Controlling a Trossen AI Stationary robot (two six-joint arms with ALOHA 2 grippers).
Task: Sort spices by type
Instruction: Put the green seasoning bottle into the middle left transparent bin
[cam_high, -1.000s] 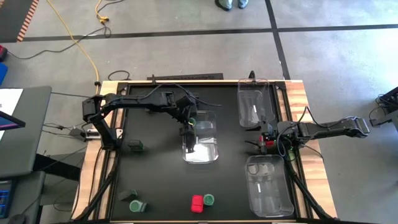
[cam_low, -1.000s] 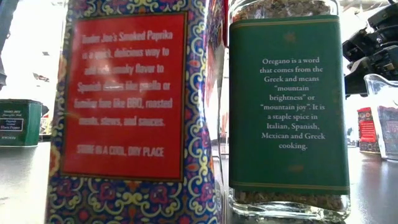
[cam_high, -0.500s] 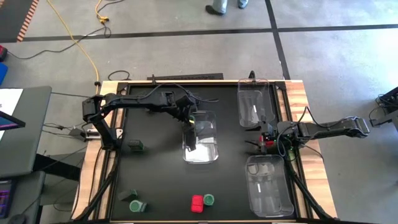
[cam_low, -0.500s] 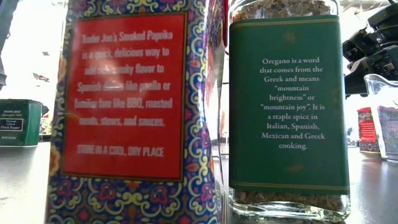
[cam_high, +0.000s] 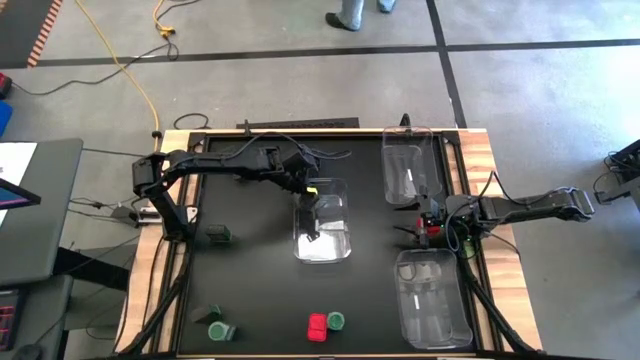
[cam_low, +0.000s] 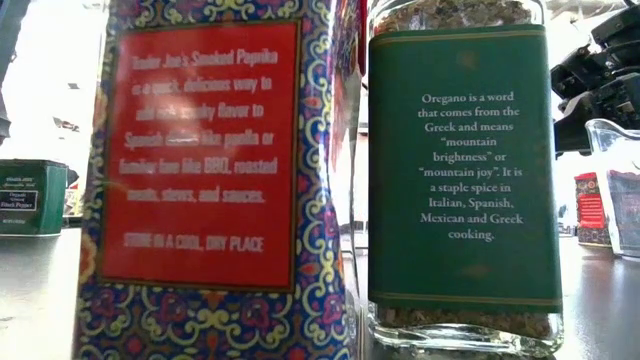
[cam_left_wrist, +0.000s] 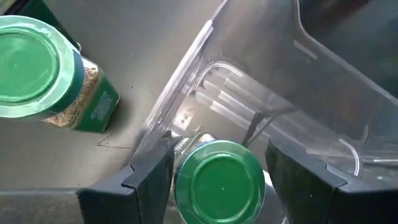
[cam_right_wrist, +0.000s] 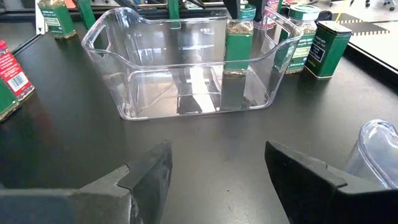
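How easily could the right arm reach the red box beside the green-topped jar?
Probably easily: the right gripper is open and empty, and bare tabletop lies between it and the red box.

Green-topped jar apparently upright over the bin; other spices scattered.

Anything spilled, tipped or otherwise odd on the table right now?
Nothing spilled or damaged. One oddity: the paprika box and oregano jar stand right in front of the low camera, blocking most of it. Left gripper holds a green-topped jar at the middle bin; right gripper waits open.
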